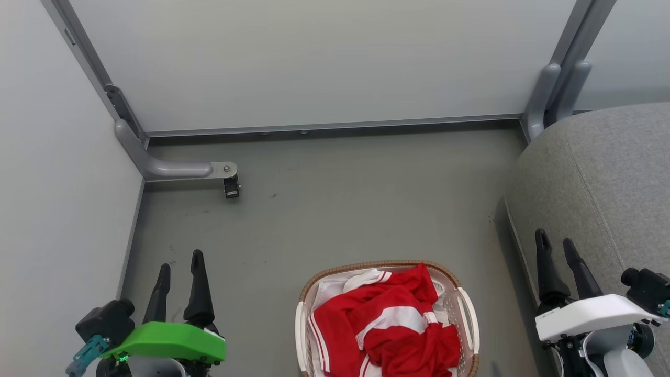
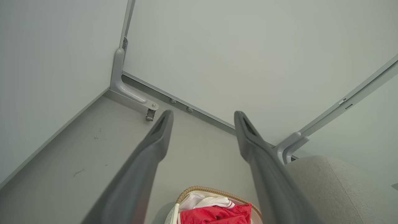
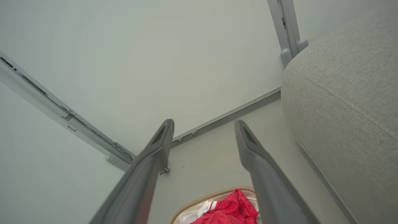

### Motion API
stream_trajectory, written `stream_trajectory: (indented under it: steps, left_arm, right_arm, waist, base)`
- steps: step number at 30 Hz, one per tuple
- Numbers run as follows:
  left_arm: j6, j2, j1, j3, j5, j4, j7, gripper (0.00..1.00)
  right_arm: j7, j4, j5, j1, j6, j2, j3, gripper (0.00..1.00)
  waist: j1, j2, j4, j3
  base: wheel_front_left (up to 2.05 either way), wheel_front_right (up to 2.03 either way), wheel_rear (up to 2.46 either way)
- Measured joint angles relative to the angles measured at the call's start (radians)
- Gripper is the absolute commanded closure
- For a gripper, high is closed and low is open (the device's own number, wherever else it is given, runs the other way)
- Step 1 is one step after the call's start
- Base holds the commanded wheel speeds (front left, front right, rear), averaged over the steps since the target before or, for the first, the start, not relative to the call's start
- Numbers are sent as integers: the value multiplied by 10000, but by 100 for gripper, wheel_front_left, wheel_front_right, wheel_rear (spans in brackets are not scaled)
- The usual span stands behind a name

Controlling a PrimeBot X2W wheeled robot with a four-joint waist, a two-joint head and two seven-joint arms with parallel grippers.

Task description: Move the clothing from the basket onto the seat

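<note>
At the lower left, the left gripper (image 1: pixel 181 261) hangs over the grey floor (image 1: pixel 340 209), its two dark fingers spread apart and holding nothing. In the middle, near the bottom edge, the basket (image 1: pixel 366 265) stands on the floor with the clothing (image 1: pixel 387 319) heaped inside it, red with white stripes. To the right is the seat (image 1: pixel 602 173), and the right gripper (image 1: pixel 554 238) hovers at its near edge, fingers likewise parted and empty.
</note>
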Motion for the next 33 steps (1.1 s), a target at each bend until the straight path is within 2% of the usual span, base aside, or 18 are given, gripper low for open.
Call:
stream_trajectory:
  steps: [33]
  left_arm:
    - [209, 23, 314, -422, 2621, 232, -777, 0]
  right_arm:
    - [-784, 263, -2738, 220, 0, -44, 215, 0]
  waist:
    - [0, 0, -5, 16]
  base:
    - [0, 0, 0]
